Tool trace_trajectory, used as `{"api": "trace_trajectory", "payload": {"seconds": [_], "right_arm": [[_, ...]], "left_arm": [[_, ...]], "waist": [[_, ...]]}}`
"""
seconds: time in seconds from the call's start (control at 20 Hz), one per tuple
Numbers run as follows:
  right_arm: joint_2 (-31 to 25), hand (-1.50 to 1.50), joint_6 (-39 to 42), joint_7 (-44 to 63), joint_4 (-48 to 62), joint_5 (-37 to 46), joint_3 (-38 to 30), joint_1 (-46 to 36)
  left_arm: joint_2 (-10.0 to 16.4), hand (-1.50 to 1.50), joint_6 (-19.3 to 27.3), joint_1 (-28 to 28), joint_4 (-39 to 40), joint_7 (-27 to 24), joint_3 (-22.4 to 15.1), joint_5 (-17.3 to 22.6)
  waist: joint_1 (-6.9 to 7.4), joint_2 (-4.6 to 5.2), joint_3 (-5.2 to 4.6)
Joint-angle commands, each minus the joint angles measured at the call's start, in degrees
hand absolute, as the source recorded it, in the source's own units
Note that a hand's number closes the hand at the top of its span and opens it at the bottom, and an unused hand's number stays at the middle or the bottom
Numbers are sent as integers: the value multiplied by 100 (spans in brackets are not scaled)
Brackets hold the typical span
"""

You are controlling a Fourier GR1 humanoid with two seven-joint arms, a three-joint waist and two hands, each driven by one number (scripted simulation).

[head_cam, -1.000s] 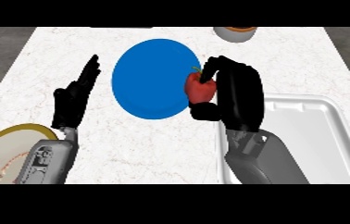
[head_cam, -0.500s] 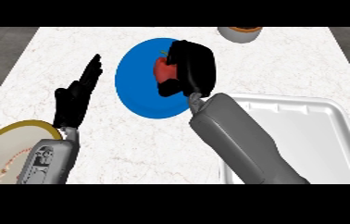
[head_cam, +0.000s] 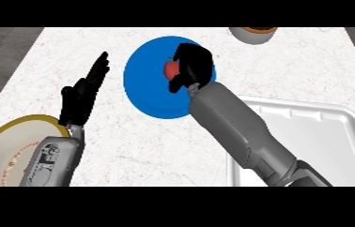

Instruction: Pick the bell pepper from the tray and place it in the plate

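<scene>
Now the right hand (head_cam: 194,65) is over the middle of a blue plate (head_cam: 147,97). Its fingers are curled round a red bell pepper (head_cam: 168,70), which peeks out at the hand's left side. Whether the pepper touches the plate cannot be told. A white tray (head_cam: 312,123) lies to the near right. The left hand (head_cam: 81,95) rests at the left, fingers straight and released, holding nothing. Likely risk: if the fingers let go while the pepper hangs above the plate, it may roll off onto the marbled surface (head_cam: 111,141).
</scene>
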Motion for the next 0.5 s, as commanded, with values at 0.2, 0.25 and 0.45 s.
{"api": "trace_trajectory", "payload": {"seconds": [0.2,0.25,0.45], "right_arm": [[1,-150,-970,-715,882,-1340,278,8],[1,-150,-1093,-811,839,-1505,368,20],[1,-150,-1499,-1571,606,-2169,27,22]], "left_arm": [[9,0,-51,-187,-139,116,-63,-54],[-233,0,67,-409,141,68,-129,-77],[-88,0,-125,-173,27,-17,-99,7]], "waist": [[226,37,7],[172,56,6],[169,48,13]]}}
